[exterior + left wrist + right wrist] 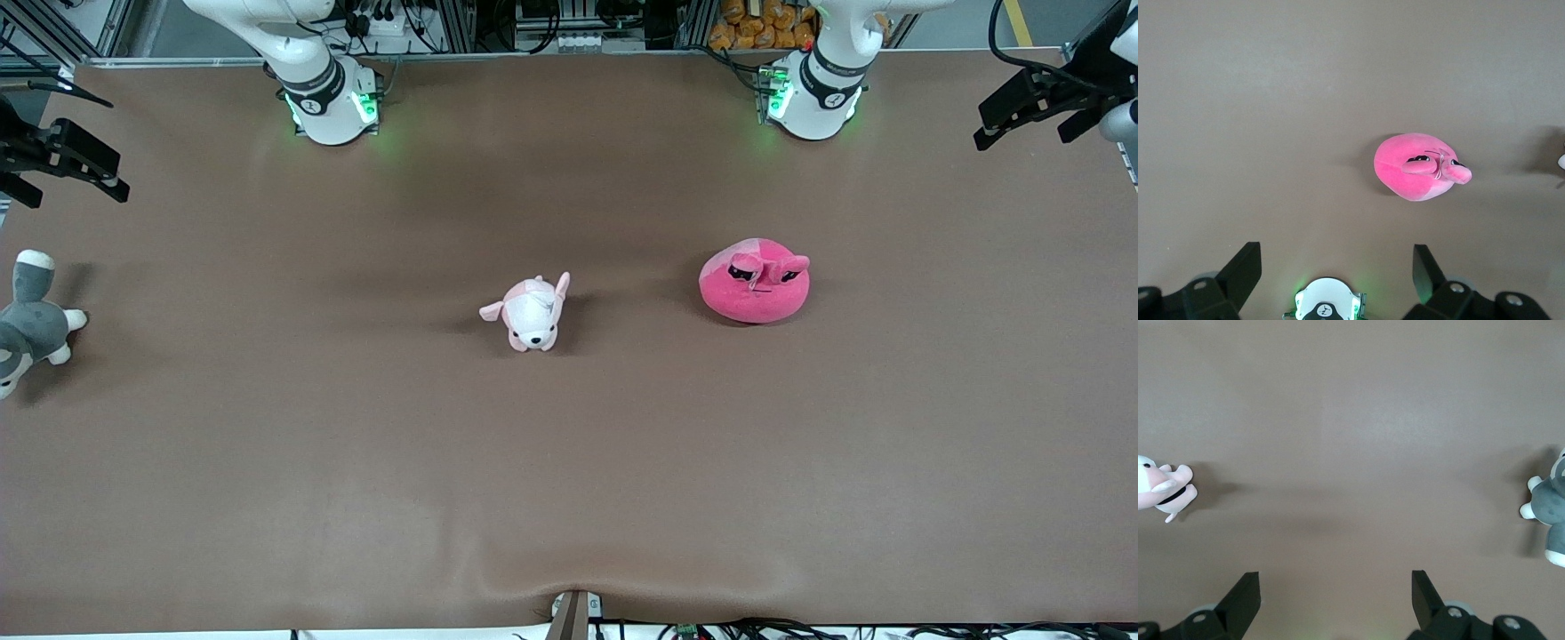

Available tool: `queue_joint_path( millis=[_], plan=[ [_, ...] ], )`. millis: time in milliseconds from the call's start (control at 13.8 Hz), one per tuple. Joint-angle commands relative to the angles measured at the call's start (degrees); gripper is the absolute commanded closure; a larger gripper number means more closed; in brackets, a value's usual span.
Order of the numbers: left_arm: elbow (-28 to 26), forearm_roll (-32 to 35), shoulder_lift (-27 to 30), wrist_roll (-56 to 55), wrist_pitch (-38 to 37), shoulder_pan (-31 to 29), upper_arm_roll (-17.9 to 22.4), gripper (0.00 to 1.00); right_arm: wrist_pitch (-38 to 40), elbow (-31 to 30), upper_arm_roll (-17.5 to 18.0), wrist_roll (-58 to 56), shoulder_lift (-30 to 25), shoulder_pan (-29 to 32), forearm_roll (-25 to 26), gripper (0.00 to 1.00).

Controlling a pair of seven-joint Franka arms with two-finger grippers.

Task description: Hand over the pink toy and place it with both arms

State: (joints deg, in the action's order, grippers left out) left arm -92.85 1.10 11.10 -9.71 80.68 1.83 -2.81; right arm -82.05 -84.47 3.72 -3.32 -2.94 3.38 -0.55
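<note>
The pink toy (754,284) is a hot-pink round plush with floppy ears and dark half-closed eyes. It lies on the brown table, toward the left arm's end, and it also shows in the left wrist view (1418,167). My left gripper (1005,120) hangs high over the left arm's end of the table, open and empty (1337,261), apart from the toy. My right gripper (105,173) hangs high over the right arm's end, open and empty (1335,583).
A small pale pink-and-white puppy plush (532,311) lies mid-table beside the pink toy, and shows in the right wrist view (1161,487). A grey-and-white plush animal (27,324) lies at the right arm's end of the table (1548,507). The two arm bases (329,102) (813,93) stand along the table's back edge.
</note>
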Motion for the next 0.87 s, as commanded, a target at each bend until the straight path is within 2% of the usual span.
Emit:
queue_joint_path(
  millis=[0,798],
  plan=[
    [1.01,0.31,-0.38,-0.93,-1.14,0.10,-0.18,0.00,0.75,0.98,0.15,-0.99,0.31,0.66,-0.68,0.00],
    [0.83,0.40,-0.47,-0.84,-4.13,0.19,-0.53,0.00,0.84,0.98,0.15,-0.99,0.31,0.66,-0.68,0.00]
  ],
)
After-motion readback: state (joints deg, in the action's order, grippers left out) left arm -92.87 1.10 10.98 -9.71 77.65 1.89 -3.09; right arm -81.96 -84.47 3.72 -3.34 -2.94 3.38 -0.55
